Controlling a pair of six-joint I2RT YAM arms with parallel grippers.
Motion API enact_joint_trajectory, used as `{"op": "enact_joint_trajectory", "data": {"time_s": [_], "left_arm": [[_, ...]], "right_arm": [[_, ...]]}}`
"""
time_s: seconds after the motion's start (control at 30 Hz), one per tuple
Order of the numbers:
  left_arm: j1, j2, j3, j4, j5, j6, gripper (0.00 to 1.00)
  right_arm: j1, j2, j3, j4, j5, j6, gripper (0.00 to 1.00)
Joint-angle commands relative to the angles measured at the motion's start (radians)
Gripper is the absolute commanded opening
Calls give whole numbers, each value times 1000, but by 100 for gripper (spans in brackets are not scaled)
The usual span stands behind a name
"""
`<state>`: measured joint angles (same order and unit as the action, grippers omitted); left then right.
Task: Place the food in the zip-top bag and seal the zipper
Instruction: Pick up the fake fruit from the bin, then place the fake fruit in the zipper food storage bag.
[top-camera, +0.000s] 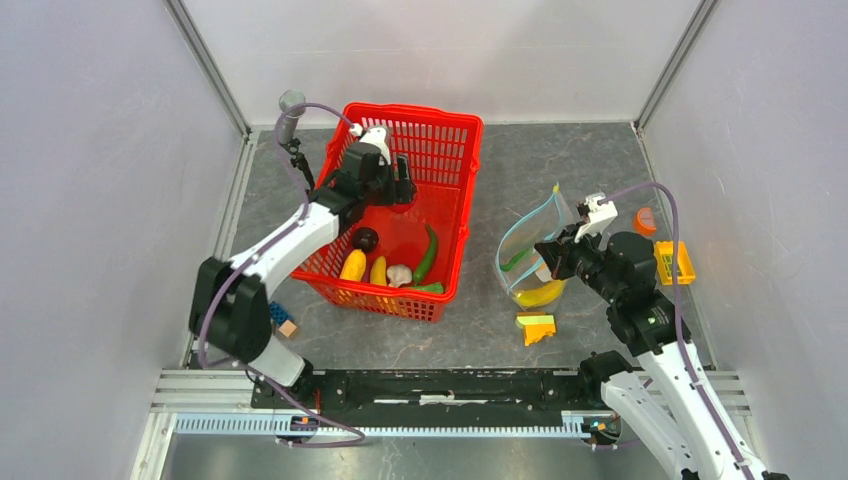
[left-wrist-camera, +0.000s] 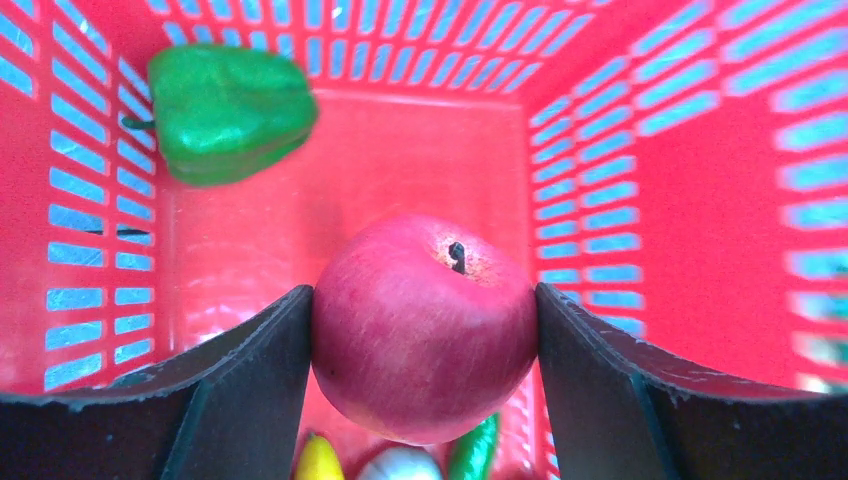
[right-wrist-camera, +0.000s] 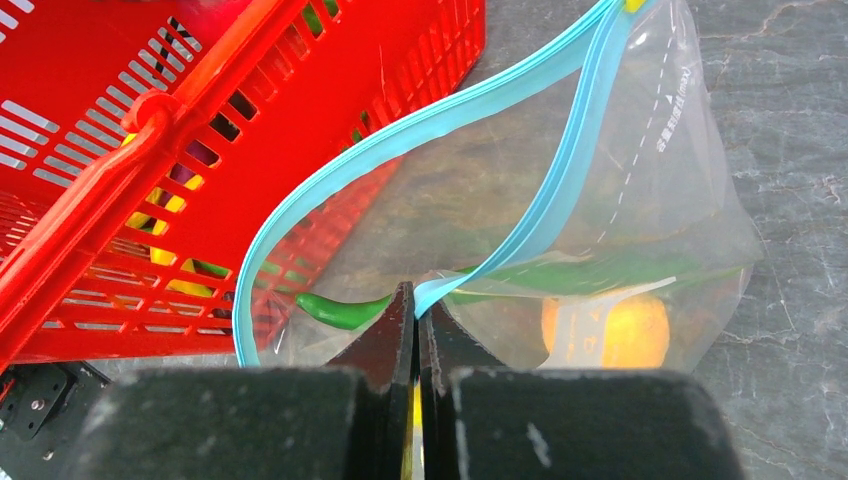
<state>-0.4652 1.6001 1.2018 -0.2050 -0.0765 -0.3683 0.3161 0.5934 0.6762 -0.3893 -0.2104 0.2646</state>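
Apple (left-wrist-camera: 425, 330) in left claw (left-wrist-camera: 425, 300) inside basket (left-wrist-camera: 700, 200) (green pepper (right-wrist-camera: 340, 310) in bag (right-wrist-camera: 680, 180))

The lattice walls of the red basket (top-camera: 440, 140) box in its inside on four sides, leaving only the open top; a green pepper (left-wrist-camera: 225, 110) fills one far corner; a strip of bare counter (top-camera: 488, 310) lies between basket and zip-top bag (top-camera: 525, 245); the bag's mouth gapes wide; a block stack (top-camera: 537, 327) sits just beside it.
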Motion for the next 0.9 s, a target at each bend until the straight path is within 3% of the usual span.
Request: {"op": "enact_joint_trajectory", "data": {"time_s": [0.0, 0.13, 0.3, 0.47, 0.73, 0.87], "left_arm": [[-25, -187, -46, 68, 140, -55, 51], [-81, -309, -72, 78, 217, -84, 52], [-191, -393, -69, 62, 163, -79, 56], [-291, -391, -43, 52, 185, -60, 55], [-508, -333, 18, 175, 223, -28, 56], [-597, -254, 76, 187, 158, 6, 56]], "right_arm": [[1, -20, -18, 39, -24, 24, 0], [1, -41, -36, 44, -35, 40, 0], [1, -59, -59, 64, -61, 68, 0], [1, -61, -60, 61, -75, 70, 0], [1, -72, -50, 74, -97, 74, 0], [1, -79, -42, 68, -100, 79, 0]]}}
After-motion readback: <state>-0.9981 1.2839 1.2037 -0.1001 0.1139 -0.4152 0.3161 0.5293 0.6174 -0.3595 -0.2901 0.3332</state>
